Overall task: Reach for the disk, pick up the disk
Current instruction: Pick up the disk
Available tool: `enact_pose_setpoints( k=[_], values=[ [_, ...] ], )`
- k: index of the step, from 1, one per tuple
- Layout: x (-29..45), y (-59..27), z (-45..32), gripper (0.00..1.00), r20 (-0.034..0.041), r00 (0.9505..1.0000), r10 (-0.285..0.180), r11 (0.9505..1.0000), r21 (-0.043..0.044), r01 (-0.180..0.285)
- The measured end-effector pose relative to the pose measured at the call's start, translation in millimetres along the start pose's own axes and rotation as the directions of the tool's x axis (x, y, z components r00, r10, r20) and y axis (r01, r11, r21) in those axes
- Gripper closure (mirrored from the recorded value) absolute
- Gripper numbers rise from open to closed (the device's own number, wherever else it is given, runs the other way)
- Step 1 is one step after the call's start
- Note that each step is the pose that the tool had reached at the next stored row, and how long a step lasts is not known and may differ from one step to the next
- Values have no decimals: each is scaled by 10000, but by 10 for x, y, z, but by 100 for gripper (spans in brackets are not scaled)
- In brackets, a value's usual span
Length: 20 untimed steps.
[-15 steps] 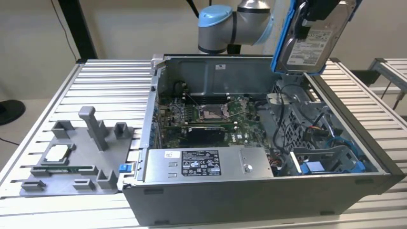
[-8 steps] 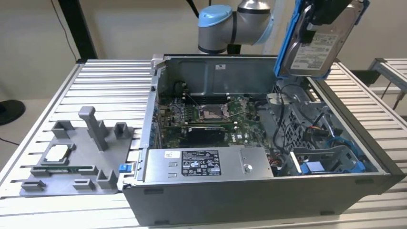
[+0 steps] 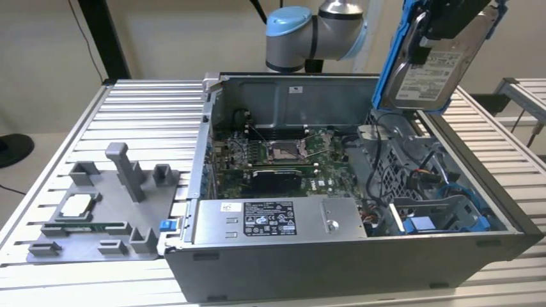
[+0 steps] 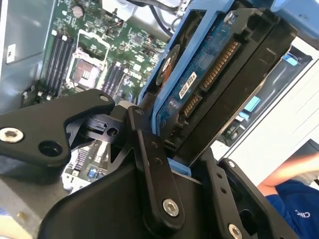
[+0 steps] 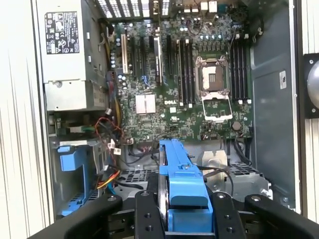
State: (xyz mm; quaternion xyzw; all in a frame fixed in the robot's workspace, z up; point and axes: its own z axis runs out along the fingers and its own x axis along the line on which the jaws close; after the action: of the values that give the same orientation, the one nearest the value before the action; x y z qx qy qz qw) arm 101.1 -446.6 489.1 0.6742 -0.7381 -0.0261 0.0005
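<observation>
The disk (image 3: 431,70), silver-grey with a white label and a blue bracket along its edge, hangs upright above the far right corner of the open computer case. My gripper (image 3: 452,22) is shut on its upper part. In the second wrist view the disk (image 4: 209,74) shows its blue circuit side, clamped between black fingers (image 4: 149,149). In the first wrist view the blue bracket of the disk (image 5: 179,169) sits between the jaws of my gripper (image 5: 182,211), well above the motherboard.
The open case (image 3: 341,262) holds a motherboard (image 3: 282,153), a grey power supply box (image 3: 273,220) and a blue drive bay (image 3: 444,220). A grey fixture tray (image 3: 128,192) with a small square chip (image 3: 77,206) lies on the slatted table. A person's blue sleeve (image 4: 294,204) is nearby.
</observation>
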Motion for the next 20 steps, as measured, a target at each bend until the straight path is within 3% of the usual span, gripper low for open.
enact_pose_setpoints(
  k=[20],
  values=[
    [397,-53,-15,100,0,10000,0,10000,-7,0]
  ],
)
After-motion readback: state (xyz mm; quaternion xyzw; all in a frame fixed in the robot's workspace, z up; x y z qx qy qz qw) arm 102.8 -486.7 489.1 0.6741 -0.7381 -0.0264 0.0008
